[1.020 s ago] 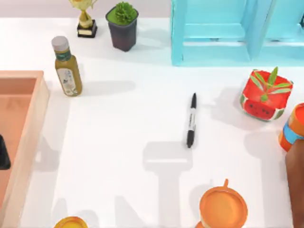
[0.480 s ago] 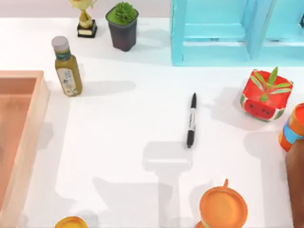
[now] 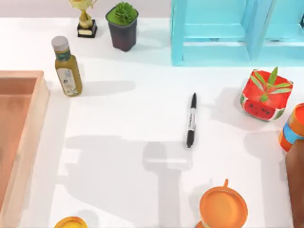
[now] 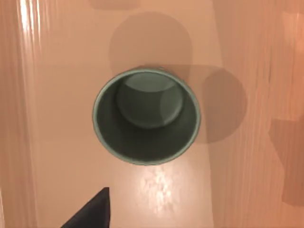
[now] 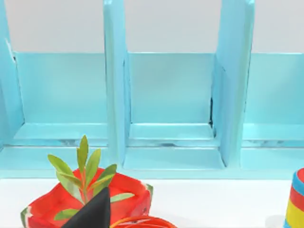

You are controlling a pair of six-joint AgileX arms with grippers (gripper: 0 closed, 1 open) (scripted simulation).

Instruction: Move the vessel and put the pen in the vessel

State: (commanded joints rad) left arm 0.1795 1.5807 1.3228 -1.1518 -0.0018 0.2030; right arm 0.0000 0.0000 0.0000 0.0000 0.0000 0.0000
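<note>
1. Wooden tray [image 3: 28, 142] runs along the table's left edge in the top view, its light rim framing a reddish-brown floor.
2. On that same reddish-brown surface, the left wrist view looks straight down into the vessel [image 4: 146, 116], a grey-green cup standing upright with its dark inside open to the camera.
3. One dark fingertip of the left gripper [image 4: 90, 213] pokes into that view beside the vessel's rim and clear of it; with a single tip visible, whether the jaws are wide or narrow cannot be told, though they appear to hold nothing.
4. Behind the tray stand an olive bottle [image 3: 66, 66], a small trophy [image 3: 86, 19] and a dark pot with a green plant [image 3: 122, 26].
5. Mid-table lies the pen [image 3: 191, 119], flat on the white top and pointing toward the blue shelf [image 3: 228, 33], well apart from the tray.
6. Nearer the front edge sits an orange handled cup [image 3: 223, 208].
7. On the right, a watermelon-patterned planter [image 3: 265, 97] stands before the shelf.
8. In the right wrist view, a dark tip of the right gripper [image 5: 92, 211] overlaps the planter; its opening cannot be judged.
</note>
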